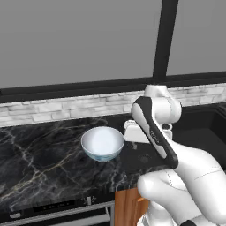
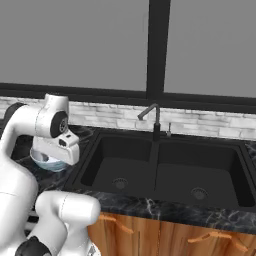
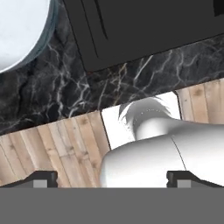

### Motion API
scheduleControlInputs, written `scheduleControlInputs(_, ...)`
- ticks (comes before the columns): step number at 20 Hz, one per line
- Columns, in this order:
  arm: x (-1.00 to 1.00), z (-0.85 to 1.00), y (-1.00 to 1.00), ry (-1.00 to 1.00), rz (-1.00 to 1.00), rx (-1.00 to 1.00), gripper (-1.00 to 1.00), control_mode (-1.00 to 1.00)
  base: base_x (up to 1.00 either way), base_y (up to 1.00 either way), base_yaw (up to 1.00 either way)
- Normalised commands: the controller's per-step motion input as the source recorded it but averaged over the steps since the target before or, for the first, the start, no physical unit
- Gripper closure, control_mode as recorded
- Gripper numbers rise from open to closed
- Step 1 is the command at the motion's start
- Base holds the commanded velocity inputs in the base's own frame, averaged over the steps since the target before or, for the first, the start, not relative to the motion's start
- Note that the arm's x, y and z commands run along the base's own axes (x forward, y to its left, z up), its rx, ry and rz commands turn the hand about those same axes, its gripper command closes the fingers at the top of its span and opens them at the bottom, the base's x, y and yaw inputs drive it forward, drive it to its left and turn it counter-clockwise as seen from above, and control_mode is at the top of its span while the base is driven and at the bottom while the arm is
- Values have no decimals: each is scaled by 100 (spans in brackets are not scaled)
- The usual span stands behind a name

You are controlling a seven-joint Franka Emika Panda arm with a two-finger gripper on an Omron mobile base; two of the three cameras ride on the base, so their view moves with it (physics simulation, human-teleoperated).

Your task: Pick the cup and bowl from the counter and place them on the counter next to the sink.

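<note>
My gripper wide open, holding nothing, looking down on the counter; white bowl upright on the black marble just left of the sink; cup not something I can place; faucet behind the basins

The sink sits in the counter, both basins bare, the faucet at its back rim. Left of it the bowl rests on the counter, half hidden behind the arm's white wrist.
</note>
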Motion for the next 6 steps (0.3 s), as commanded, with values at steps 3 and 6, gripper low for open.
scheduleControlInputs(3, -90, 17, -1, -1, 23, 0, -100, -100, 0, 0, 0)
scheduleControlInputs(6, -91, 22, -10, -3, 21, 0, -100, -100, 0, 0, 0)
